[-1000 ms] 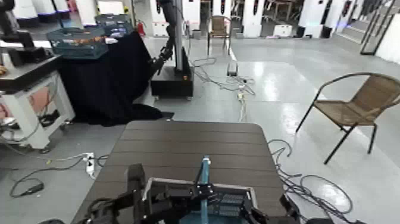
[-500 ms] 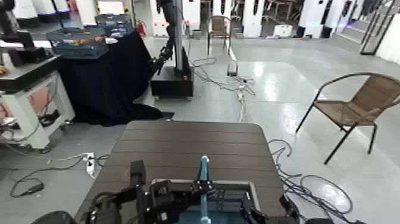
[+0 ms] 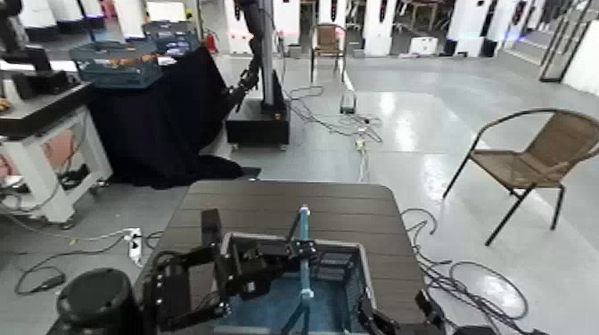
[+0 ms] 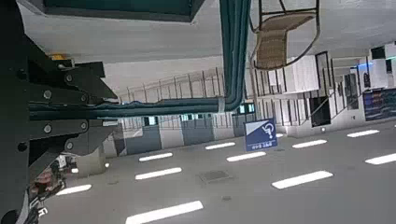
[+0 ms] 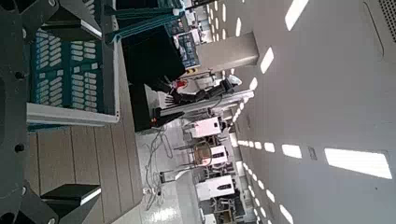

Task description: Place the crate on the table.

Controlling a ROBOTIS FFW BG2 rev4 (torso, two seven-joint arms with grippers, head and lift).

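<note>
Blue-grey lattice crate [image 3: 299,281] hangs over the near end of the table [image 3: 285,200], carried by the left arm, its thin teal handle [image 3: 303,245] standing upright in the middle. Left gripper [image 3: 236,267] is over the crate's middle, black fingers closed on the handle; looks clamped on the crate. Right gripper [image 3: 388,321] sits low at the crate's right near corner, mostly cut off by the frame edge; its jaws aren't closed on anything.

Left wrist view shows the teal handle [image 4: 233,51] held between the gripper's black fingers. Right wrist view shows the crate's [image 5: 70,70] lattice side and pale rim right against its fingers [image 5: 19,37], slats of the table [image 5: 93,168] beyond.

What matters for the set-down: crate's long axis runs across the table, left to right, parallel to the slats' run as far as I can judge, w/ bare slats beyond it toward the far edge. Can't tell if the base is touching wood yet or hovering just above. Left arm is the only one holding it. I'd guess the next move is straight down, then let go.

Around the room: wicker chair [image 3: 535,160] well off to the right, black-draped table [image 3: 160,116] w/ darker crates [image 3: 116,62] far left, cables on the floor.
</note>
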